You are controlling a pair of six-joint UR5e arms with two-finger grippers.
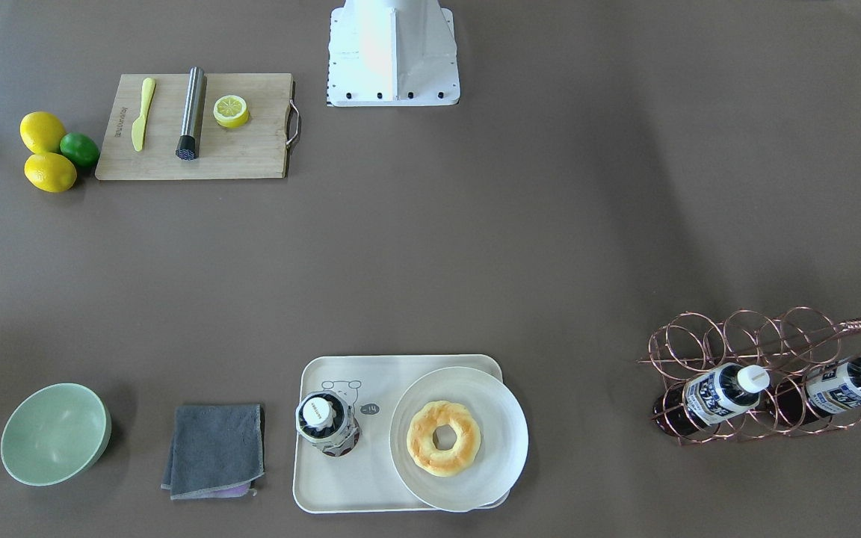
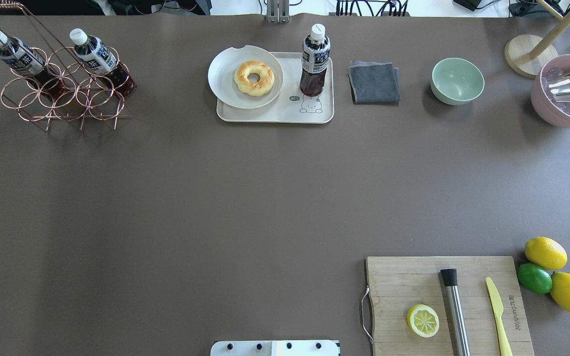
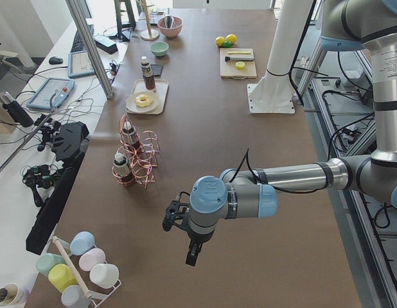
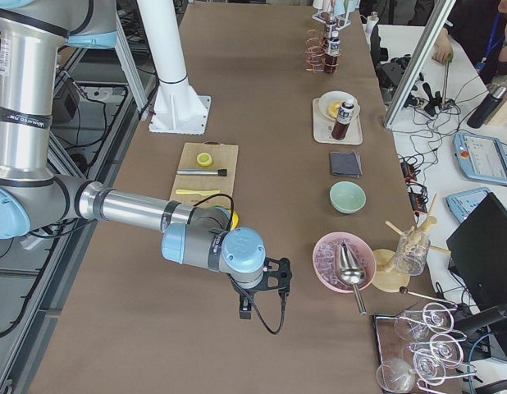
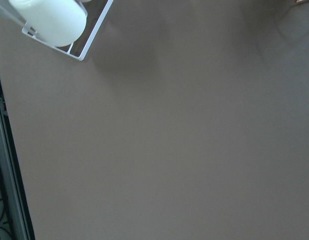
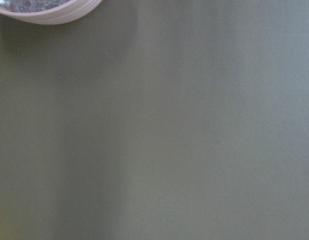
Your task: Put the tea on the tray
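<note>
A tea bottle (image 1: pixel 323 421) with a white cap stands upright on the cream tray (image 1: pixel 341 486), beside the bear drawing. It also shows in the overhead view (image 2: pixel 314 62) on the tray (image 2: pixel 275 114). Two alike bottles (image 2: pixel 94 52) (image 2: pixel 15 54) lie in a copper wire rack (image 2: pixel 62 99). My left gripper (image 3: pixel 193 255) shows only in the exterior left view, far from the tray beyond the rack; I cannot tell whether it is open or shut. My right gripper (image 4: pixel 245 310) shows only in the exterior right view, near the pink bowl; I cannot tell its state either.
A white plate (image 2: pixel 225 74) with a doughnut (image 2: pixel 254 77) sits partly on the tray. A grey cloth (image 2: pixel 374 82), green bowl (image 2: pixel 457 80) and pink bowl (image 2: pixel 567 91) stand along the far edge. A cutting board (image 2: pixel 413 277) holds a half lemon, muddler and knife; lemons and a lime (image 2: pixel 535 278) lie beside it.
</note>
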